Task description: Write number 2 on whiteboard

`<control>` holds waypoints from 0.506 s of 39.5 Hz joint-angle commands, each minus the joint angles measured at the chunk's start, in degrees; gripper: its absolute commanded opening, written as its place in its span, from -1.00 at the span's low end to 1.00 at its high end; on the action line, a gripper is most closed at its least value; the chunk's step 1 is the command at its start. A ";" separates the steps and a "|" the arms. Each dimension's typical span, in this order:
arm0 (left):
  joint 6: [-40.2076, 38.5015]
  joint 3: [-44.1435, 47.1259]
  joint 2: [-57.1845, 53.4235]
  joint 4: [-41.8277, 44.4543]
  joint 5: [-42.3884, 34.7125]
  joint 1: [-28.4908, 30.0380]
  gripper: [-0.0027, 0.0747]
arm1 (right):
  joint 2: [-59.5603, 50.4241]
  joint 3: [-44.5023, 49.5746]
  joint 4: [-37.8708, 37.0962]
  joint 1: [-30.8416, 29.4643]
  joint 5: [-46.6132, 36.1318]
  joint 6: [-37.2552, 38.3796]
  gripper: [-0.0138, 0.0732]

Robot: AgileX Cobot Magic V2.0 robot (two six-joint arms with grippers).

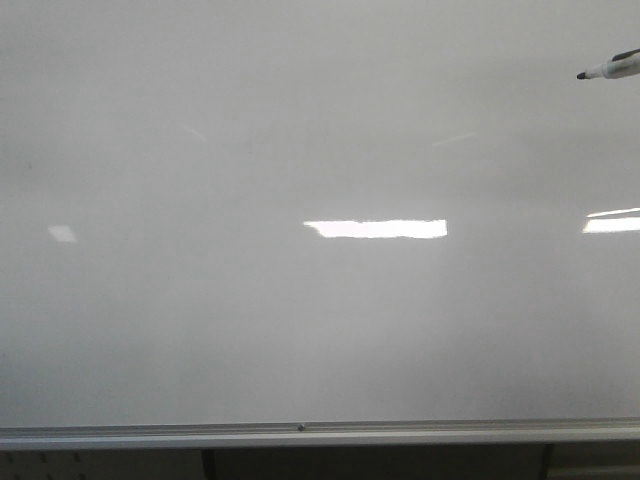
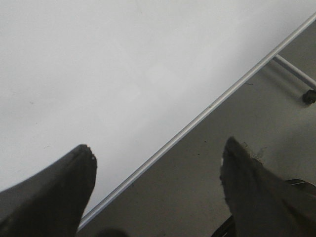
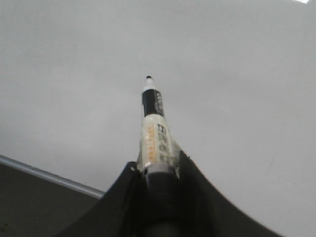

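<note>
A: Where is the marker (image 3: 156, 129)?
B: It is clamped by its barrel in the right gripper (image 3: 157, 173), tip bare, near the whiteboard's (image 1: 320, 320) upper right corner. No 2 is seen.
A: Handling?
B: Judged light, rigid, slick; best gripped mid-barrel. Left gripper (image 2: 158, 163) fingers are spread, nothing held.

Dim, flat, grainy light; glare patches on the board.
Front view: whiteboard (image 1: 320, 320) shows bright rectangular reflections mid-board, at the right edge, fainter near the left edge. Corners darken. Wrist views soft: left gripper (image 2: 158, 170) fingers blurred, dark; marker (image 3: 157, 133) label barely legible.
</note>
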 commanded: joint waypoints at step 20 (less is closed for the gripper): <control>-0.51 -1.47 -0.35 -1.77 -4.44 0.21 0.40 | 13.57 -2.30 -0.16 8.84 -36.48 -0.41 -0.57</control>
